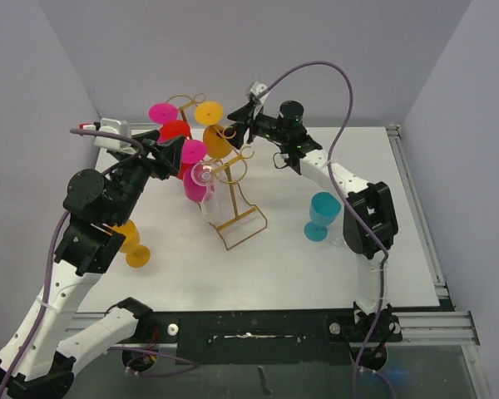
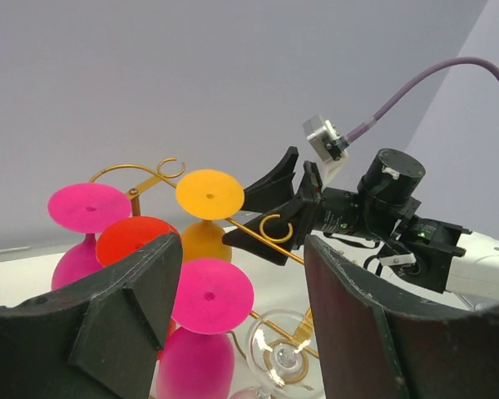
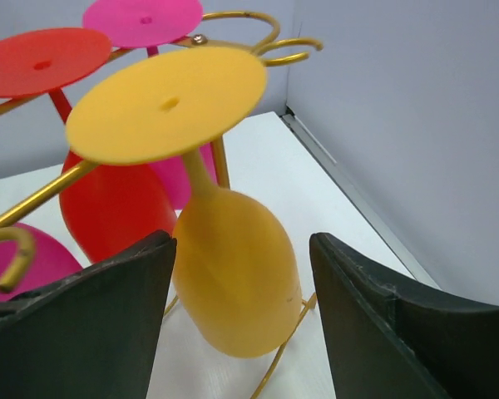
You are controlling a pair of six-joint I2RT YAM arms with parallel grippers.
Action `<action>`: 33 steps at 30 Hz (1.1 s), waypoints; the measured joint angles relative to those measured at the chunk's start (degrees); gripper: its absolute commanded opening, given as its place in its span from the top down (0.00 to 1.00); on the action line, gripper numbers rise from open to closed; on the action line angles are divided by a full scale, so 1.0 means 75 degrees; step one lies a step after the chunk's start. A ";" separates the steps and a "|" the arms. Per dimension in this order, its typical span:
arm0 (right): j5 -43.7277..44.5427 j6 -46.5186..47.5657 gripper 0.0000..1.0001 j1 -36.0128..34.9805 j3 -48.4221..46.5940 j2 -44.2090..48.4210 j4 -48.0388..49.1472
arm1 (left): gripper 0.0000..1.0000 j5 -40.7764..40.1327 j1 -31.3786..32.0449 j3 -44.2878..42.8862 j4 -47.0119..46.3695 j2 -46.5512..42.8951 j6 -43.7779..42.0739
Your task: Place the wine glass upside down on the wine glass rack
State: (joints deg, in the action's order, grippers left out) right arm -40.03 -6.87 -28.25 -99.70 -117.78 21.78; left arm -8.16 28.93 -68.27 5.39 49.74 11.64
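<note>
The gold wire wine glass rack (image 1: 236, 218) stands mid-table. Five glasses hang upside down on it: two pink (image 1: 162, 112) (image 1: 193, 152), a red one (image 1: 176, 130), a yellow one (image 1: 209, 113) and a clear one (image 1: 205, 175). My right gripper (image 1: 237, 126) is open, with the hanging yellow glass's bowl (image 3: 233, 278) between its fingers (image 3: 108, 316) and a gap on the right side. My left gripper (image 1: 171, 153) is open and empty beside the rack. Ahead of its fingers (image 2: 125, 307) are the near pink glass (image 2: 208, 295) and the clear glass (image 2: 283, 353).
A teal glass (image 1: 323, 214) stands upright on the table at the right, near the right arm. An orange glass (image 1: 133, 243) stands at the left, partly under the left arm. Grey walls close the back and sides.
</note>
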 measured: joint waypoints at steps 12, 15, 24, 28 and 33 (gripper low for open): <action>0.0565 -0.0551 0.30 0.0353 0.0172 0.0493 0.0315 | 0.42 0.0119 0.0000 -0.0003 0.0108 -0.0079 0.0023; 0.1026 -0.0562 0.30 0.0344 0.0172 0.0539 0.0070 | 0.42 0.0125 0.0000 -0.0003 0.0166 -0.0087 0.0023; 0.3786 -0.1475 0.30 0.0414 -0.0093 0.1180 -0.2407 | 0.42 0.0417 -0.0003 -0.0003 0.0303 -0.0131 0.0012; 0.4695 -0.2060 0.30 0.0606 0.0221 0.2142 -0.3541 | 0.41 0.0965 -0.0006 -0.0003 0.0364 -0.0189 -0.0079; 0.5651 -0.2384 0.31 0.0764 0.1326 0.3847 -0.4803 | 0.41 0.1926 -0.0006 0.0000 0.0408 -0.0233 -0.0315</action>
State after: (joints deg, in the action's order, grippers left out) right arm 2.35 -24.75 -22.52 -89.76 -88.92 -14.24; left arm 6.28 28.88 -68.27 8.45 47.99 9.28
